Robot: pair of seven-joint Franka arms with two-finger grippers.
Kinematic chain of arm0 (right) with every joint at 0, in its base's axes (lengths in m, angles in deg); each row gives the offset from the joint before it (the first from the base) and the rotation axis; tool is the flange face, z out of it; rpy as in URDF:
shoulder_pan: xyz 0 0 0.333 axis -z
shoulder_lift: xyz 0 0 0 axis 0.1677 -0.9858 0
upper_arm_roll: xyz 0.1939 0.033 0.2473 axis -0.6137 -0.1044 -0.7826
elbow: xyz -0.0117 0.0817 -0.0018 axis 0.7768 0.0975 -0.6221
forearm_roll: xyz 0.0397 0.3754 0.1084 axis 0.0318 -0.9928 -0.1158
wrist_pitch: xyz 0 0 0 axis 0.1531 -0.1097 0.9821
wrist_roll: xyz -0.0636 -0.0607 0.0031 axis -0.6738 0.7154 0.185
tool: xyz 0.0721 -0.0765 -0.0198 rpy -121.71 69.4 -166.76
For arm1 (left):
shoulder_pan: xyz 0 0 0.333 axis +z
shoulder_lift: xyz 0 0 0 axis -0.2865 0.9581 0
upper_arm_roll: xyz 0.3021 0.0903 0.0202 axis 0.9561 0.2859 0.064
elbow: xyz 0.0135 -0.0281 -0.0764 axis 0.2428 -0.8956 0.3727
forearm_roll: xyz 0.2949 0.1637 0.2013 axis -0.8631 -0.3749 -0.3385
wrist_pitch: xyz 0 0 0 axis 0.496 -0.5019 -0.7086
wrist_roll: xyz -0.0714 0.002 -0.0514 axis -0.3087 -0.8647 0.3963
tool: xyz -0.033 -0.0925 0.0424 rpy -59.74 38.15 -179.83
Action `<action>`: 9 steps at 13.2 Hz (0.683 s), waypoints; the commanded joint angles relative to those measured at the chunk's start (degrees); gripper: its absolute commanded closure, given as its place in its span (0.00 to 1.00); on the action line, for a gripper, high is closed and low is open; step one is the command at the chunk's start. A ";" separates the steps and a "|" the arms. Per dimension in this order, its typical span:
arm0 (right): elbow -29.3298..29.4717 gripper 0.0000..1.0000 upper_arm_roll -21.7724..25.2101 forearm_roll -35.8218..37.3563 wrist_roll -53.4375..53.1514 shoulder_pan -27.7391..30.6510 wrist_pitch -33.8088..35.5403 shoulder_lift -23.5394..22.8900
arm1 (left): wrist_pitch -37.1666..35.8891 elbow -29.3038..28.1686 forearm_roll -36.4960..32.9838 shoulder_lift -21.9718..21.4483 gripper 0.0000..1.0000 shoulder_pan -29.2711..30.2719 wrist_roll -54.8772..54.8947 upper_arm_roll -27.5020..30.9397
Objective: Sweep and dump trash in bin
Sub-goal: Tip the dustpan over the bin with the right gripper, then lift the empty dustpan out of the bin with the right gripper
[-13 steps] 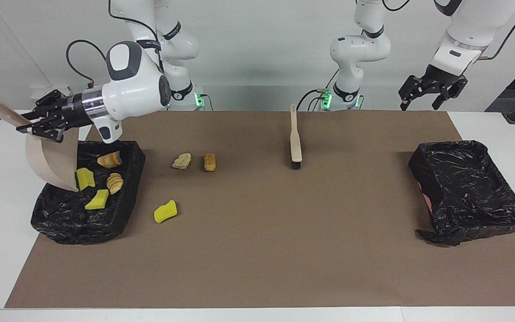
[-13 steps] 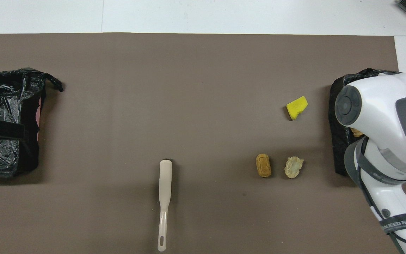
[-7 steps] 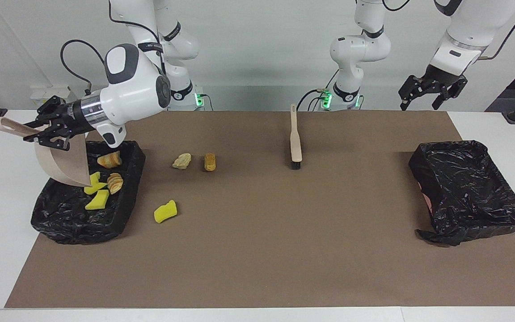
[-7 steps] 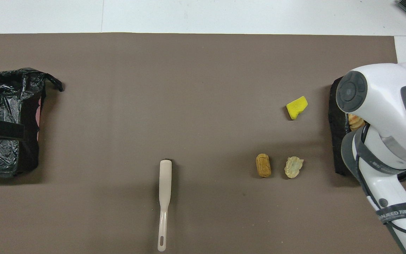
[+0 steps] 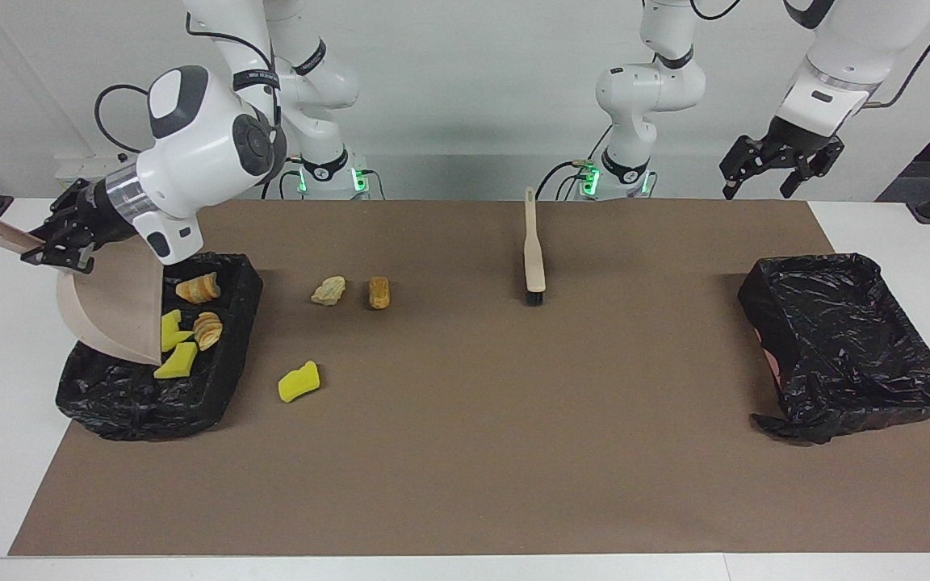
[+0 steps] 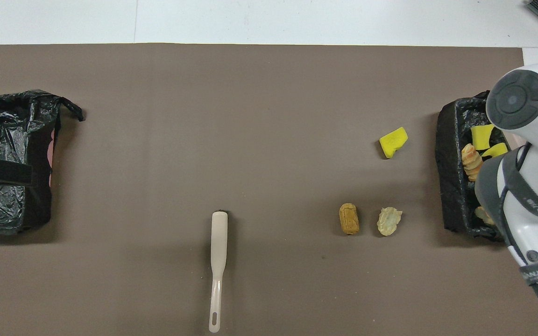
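Right gripper (image 5: 49, 242), upper left of the facing frame, is clamped on the handle of the beige dustpan (image 5: 114, 303). The pan hangs tilted, its lip down in the black-lined bin (image 5: 227, 379) at the right arm's end of the table. Against the frame a second ago, the wrist has lifted and swung back, the pan sits lower and flatter, and the overhead view now exposes bin contents that the arm covered.

Hidden: the right gripper is out of the overhead frame and the pan mostly behind the arm; the arm cuts off the bin's outer part there.

Bin contents, facing view: two yellow sponge chunks (image 5: 177, 361), one partly under the pan lip, and two bread-like pieces (image 5: 198, 288).

On the brown mat (image 5: 465, 452), left-centre of the facing frame: a third yellow sponge chunk (image 5: 299, 382), a pale lump (image 5: 328, 290) and a brown bread piece (image 5: 379, 293) side by side.

The brush (image 5: 534, 258) lies at upper centre. Left gripper (image 5: 780, 165) waits, spread, at upper right, over the table edge. Second lined bin (image 5: 844, 347) holds no scraps.
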 commanded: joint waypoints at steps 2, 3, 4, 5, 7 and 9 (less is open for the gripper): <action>3.31 1.00 -0.43 -5.87 -6.01 0.91 -1.98 -0.57 | -0.98 0.33 -0.78 -0.48 0.00 0.74 0.51 -0.48; 3.40 1.00 -0.60 -6.22 -7.17 0.64 -2.16 -0.57 | -1.06 0.33 -0.78 -0.48 0.00 0.74 0.51 -0.48; 4.36 1.00 -0.69 -7.44 -8.84 0.64 -2.07 -0.65 | -1.06 0.33 -0.78 -0.48 0.00 0.74 0.51 -0.48; 4.71 1.00 -0.60 -11.46 -10.68 0.90 -2.16 -0.65 | -0.98 0.33 -0.78 -0.48 0.00 0.74 0.51 -0.48; 4.72 1.00 -0.34 -17.98 -12.10 1.78 -4.33 -0.83 | -1.06 0.33 -0.78 -0.48 0.00 0.74 0.51 -0.48; 4.80 1.00 -0.34 -20.28 -14.90 2.22 -5.94 -0.92 | -1.06 0.33 -0.78 -0.48 0.00 0.74 0.51 -0.48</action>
